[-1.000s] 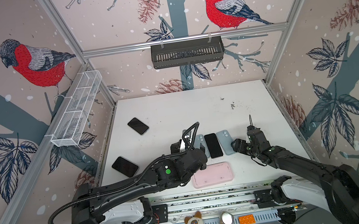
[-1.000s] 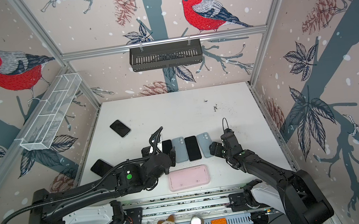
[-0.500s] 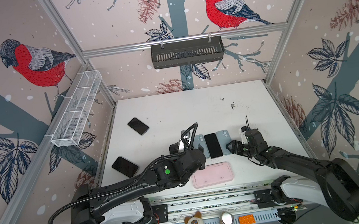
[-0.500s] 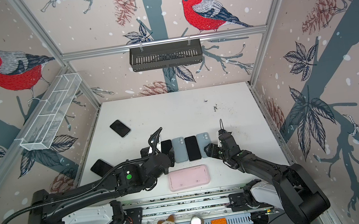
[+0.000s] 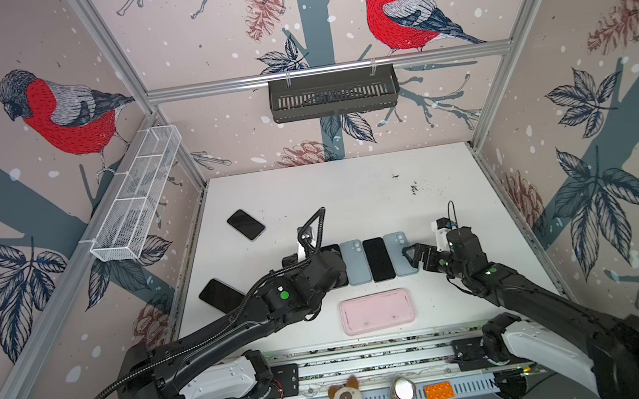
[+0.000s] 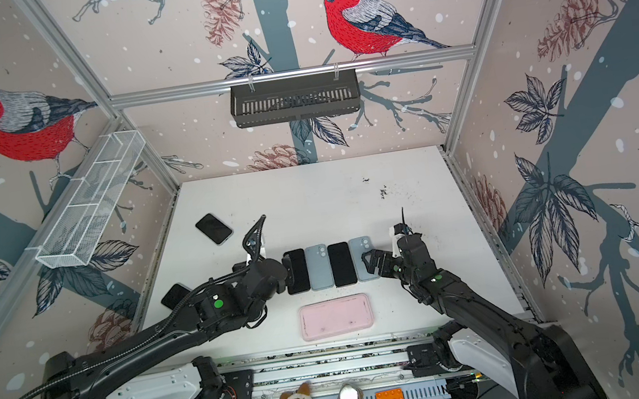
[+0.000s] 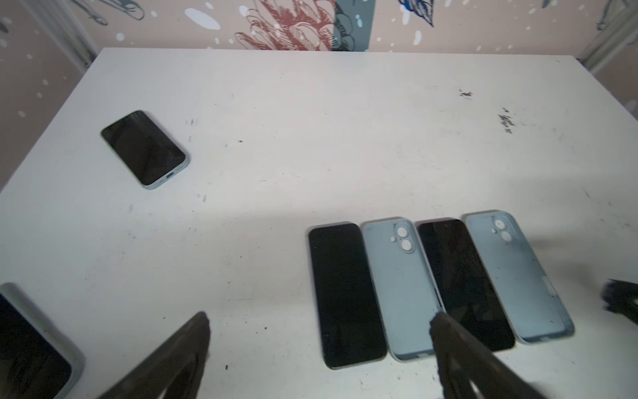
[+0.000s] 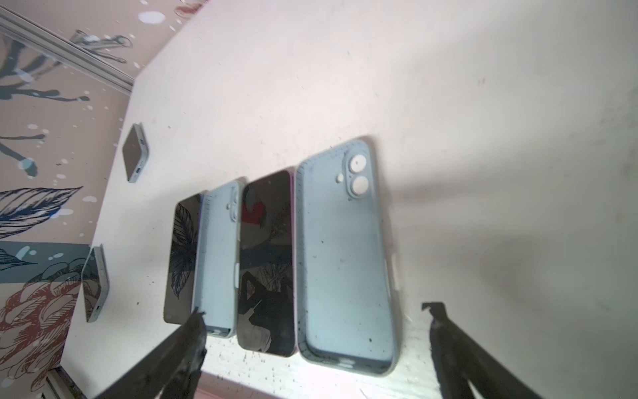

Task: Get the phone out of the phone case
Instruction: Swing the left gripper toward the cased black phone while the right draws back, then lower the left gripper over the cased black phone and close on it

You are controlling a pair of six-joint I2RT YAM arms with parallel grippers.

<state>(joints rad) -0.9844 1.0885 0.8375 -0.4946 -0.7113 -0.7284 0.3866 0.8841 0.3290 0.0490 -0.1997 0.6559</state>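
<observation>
Nearest, by the front rail, lies the pink tray (image 5: pixel 378 311). Just behind it four things lie flat in a row: a black phone (image 6: pixel 297 270), an empty light-blue case (image 5: pixel 355 262), a second black phone (image 5: pixel 378 259) and an end case (image 5: pixel 399 253), also empty. Behind the tray's right end, the right gripper (image 8: pixel 316 310) has risen a little beside the end case within the last second. Its fingers have spread wide and hold nothing. Behind the tray's left end, the left gripper (image 7: pixel 320 317) hovers, fingers apart and empty. Two extractions look finished. What remains is a cased phone (image 5: pixel 221 295) left of the tray and a farther cased phone (image 5: pixel 245 224) behind that. The white table (image 5: pixel 350 188) is scuffed and speckled. Far behind the tray, a black basket (image 5: pixel 333 94) and a wire rack (image 5: pixel 137 199) hang on bullfinch wallpaper.
</observation>
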